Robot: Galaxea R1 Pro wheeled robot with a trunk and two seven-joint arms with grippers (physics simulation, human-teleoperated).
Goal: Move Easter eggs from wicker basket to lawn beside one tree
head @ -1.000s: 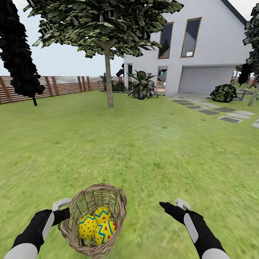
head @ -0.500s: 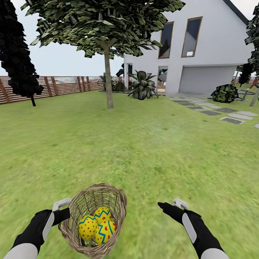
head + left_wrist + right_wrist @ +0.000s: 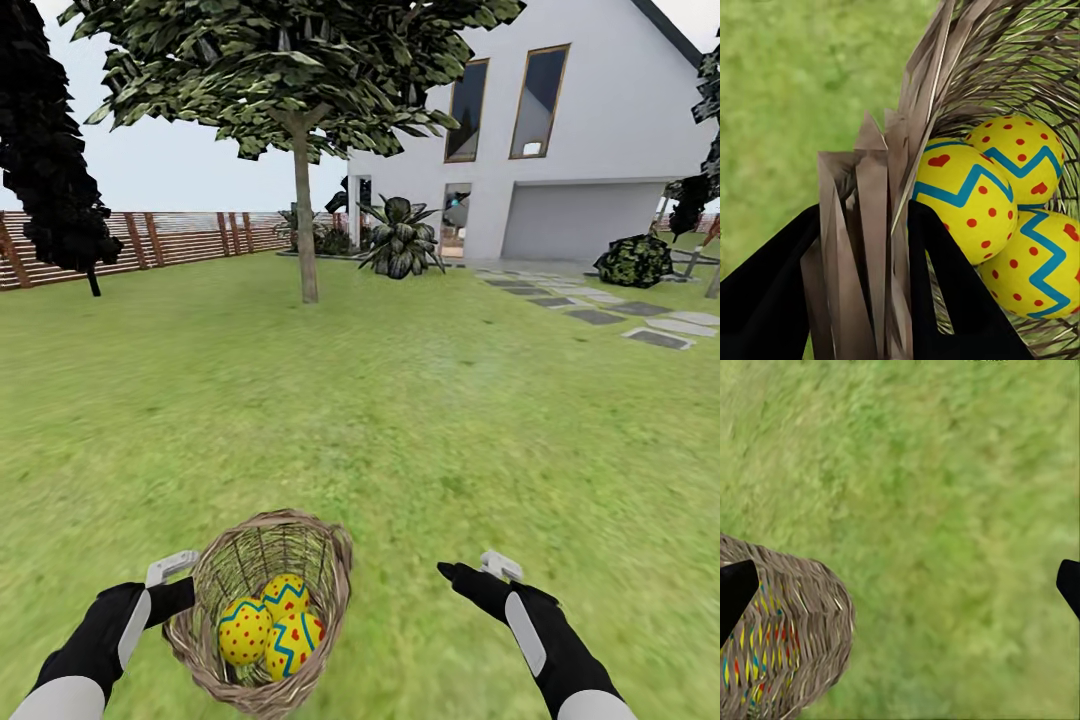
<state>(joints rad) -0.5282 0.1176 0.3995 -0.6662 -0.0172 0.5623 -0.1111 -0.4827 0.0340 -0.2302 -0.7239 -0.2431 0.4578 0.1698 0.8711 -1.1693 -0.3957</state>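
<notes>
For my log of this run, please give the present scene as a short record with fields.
left pincer: shut on the wicker basket's rim
right pincer: open, holding nothing, beside the basket
Easter eggs: all three inside the basket
tree: far ahead across the lawn
background: white house, wooden fence
task state: no egg placed yet

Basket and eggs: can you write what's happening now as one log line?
left gripper: shut on wicker basket wall | three Easter eggs: in basket | right gripper: open, empty | tree: ahead

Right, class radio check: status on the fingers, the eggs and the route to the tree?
Left gripper shut on basket rim. Right gripper open, empty. Three eggs in basket. Open lawn to tree.
</notes>
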